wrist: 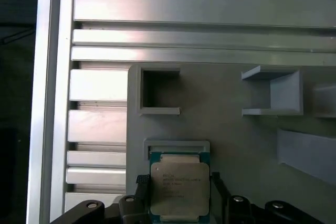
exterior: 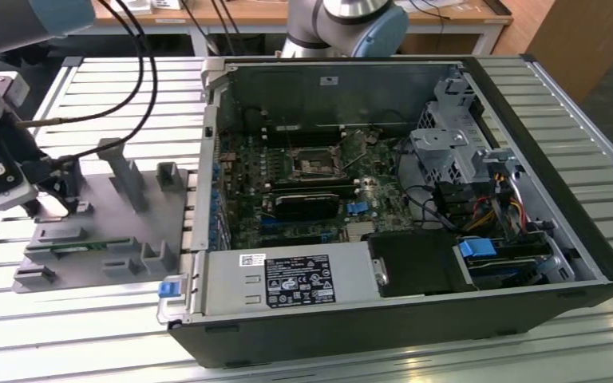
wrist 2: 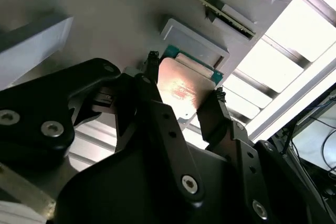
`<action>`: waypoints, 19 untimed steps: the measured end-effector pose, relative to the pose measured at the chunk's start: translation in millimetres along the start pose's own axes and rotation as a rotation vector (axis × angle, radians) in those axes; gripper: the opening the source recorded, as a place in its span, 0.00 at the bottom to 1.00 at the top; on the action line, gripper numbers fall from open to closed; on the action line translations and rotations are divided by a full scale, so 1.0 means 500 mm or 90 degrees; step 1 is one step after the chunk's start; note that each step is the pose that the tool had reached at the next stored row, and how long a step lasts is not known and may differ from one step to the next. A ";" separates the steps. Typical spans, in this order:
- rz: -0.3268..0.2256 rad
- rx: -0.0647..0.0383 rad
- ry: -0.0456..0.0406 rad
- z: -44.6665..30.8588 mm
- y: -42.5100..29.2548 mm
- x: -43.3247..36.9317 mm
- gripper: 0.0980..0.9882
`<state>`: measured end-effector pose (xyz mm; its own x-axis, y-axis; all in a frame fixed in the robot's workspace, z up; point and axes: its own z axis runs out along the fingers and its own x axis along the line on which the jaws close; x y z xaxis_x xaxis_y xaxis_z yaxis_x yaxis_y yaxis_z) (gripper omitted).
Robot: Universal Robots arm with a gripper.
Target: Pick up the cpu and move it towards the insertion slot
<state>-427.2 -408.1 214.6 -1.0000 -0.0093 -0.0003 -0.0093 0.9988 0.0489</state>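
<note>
My gripper (wrist 2: 185, 80) straddles the cpu (wrist: 179, 188), which is just above its nest (wrist: 177, 144) on the tray (wrist: 231, 124); I am clamped on it. A skewed move could catch the nest's rim and spill the cpu. Beyond the tray, the case wall (exterior: 213, 120) stands before the slot (exterior: 315, 165), and the room above looks open.

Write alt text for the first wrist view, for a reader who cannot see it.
A silver-topped cpu with a green edge is held just above its recess in a grey holder plate, and the black gripper straddles it on two sides. Farther along, the plate carries two more walled pockets. The plate rests on a ribbed metal table.
</note>
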 end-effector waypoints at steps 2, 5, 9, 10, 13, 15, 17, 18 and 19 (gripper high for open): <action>0.000 0.000 0.0000 -0.018 0.001 0.000 0.50; 0.000 0.000 0.0000 -0.046 0.002 0.000 0.50; 0.000 0.000 0.0000 -0.082 0.004 0.000 0.50; 0.000 0.000 -0.0001 -0.091 0.004 0.000 0.50; 0.000 0.000 0.0000 -0.118 0.006 0.000 0.50; 0.000 0.000 0.0000 -0.136 0.007 0.000 0.50; 0.000 0.000 0.0000 -0.155 0.008 0.000 0.50; 0.000 0.000 0.0000 -0.164 0.008 0.000 0.50; 0.000 0.000 0.0000 -0.173 0.008 0.000 0.50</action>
<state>-427.2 -408.1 301.1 -1.0000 -0.0093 -0.0003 -0.0093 0.9987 0.0492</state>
